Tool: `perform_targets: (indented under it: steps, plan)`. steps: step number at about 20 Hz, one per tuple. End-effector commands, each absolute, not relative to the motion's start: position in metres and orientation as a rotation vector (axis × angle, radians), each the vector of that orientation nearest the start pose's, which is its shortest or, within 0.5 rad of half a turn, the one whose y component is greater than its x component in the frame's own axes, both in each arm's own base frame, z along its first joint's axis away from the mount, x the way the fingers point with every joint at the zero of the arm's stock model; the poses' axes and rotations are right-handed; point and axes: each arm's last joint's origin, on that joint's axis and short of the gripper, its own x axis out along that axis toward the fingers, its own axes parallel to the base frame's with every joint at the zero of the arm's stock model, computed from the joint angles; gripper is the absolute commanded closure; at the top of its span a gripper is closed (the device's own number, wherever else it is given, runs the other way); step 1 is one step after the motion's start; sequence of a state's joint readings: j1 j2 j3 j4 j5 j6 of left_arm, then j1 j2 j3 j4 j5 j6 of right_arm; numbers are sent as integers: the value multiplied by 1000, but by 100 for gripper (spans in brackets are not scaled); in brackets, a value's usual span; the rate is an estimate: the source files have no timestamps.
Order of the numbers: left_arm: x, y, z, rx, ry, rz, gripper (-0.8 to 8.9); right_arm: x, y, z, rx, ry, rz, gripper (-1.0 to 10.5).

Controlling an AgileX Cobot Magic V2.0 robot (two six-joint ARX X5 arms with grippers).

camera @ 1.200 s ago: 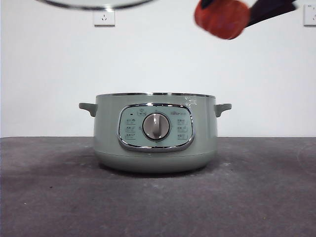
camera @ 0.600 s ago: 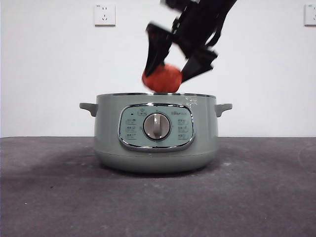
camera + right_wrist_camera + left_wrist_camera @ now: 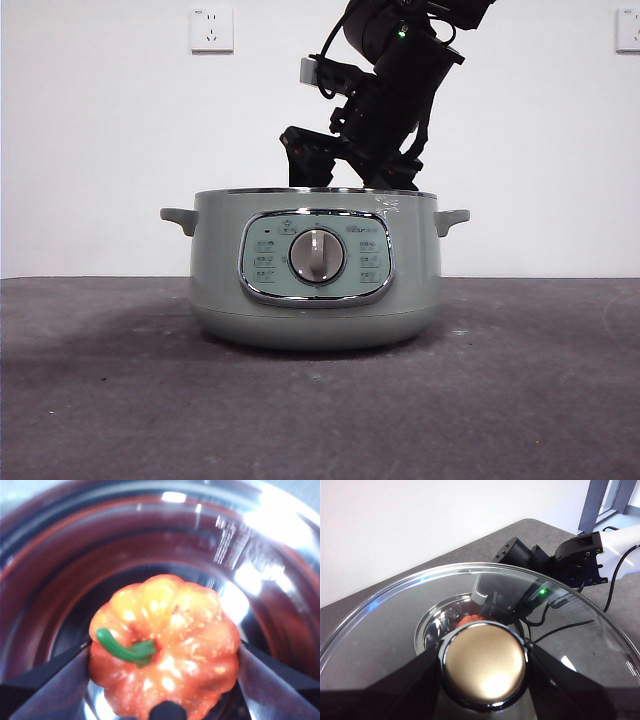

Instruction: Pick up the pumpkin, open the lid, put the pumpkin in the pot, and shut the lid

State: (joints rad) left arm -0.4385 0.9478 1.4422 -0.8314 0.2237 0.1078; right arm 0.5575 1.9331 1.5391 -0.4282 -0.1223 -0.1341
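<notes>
The sage-green pot point(image 3: 315, 270) stands open in the middle of the table. My right gripper point(image 3: 345, 172) reaches down into it from above, its tips hidden behind the rim. In the right wrist view the right gripper point(image 3: 162, 655) is shut on the orange pumpkin point(image 3: 170, 630), stem up, inside the shiny steel inner pot point(image 3: 250, 555). My left gripper point(image 3: 484, 655) is shut on the knob point(image 3: 485, 662) of the glass lid point(image 3: 385, 625) and holds it high over the pot. Through the glass, a bit of the pumpkin point(image 3: 465, 621) shows. The lid is out of the front view.
The grey table point(image 3: 100, 400) stretches around the pot. Two wall sockets point(image 3: 211, 28) point(image 3: 628, 28) sit on the white wall behind. The right arm point(image 3: 530, 565) crosses under the lid in the left wrist view.
My right gripper has moved from the upper right down into the pot with the pumpkin. The lid's rim has left the top of the front view.
</notes>
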Motion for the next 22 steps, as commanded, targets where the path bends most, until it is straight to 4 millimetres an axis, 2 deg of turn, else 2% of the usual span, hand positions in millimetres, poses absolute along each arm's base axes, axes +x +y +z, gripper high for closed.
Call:
perform_targets:
  steps: [1, 4, 5, 6, 8, 9, 15, 17, 19, 22]
  plan:
    - [124, -65, 462, 133, 242, -676, 822, 362, 233, 227, -333, 822, 706, 958]
    - [124, -65, 462, 134, 244, -677, 822, 362, 233, 221, -340, 856, 706, 958]
    - [124, -65, 462, 134, 247, -677, 822, 362, 233, 220, -340, 862, 707, 940]
    - [124, -65, 462, 134, 251, -677, 822, 362, 234, 220, -339, 862, 709, 875]
    - [124, -65, 462, 135, 251, -677, 822, 362, 234, 220, -338, 863, 708, 493]
    - [123, -65, 462, 135, 251, -678, 822, 362, 234, 220, -336, 864, 707, 371]
    - [125, -66, 461, 134, 253, -678, 822, 360, 234, 229, -332, 834, 708, 348]
    - [128, -67, 460, 136, 260, -678, 822, 357, 231, 246, -326, 792, 699, 348]
    - [135, -71, 459, 136, 268, -681, 822, 348, 223, 275, -324, 716, 665, 348]
    - [155, -80, 454, 172, 277, -691, 822, 320, 196, 335, -274, 612, 536, 349]
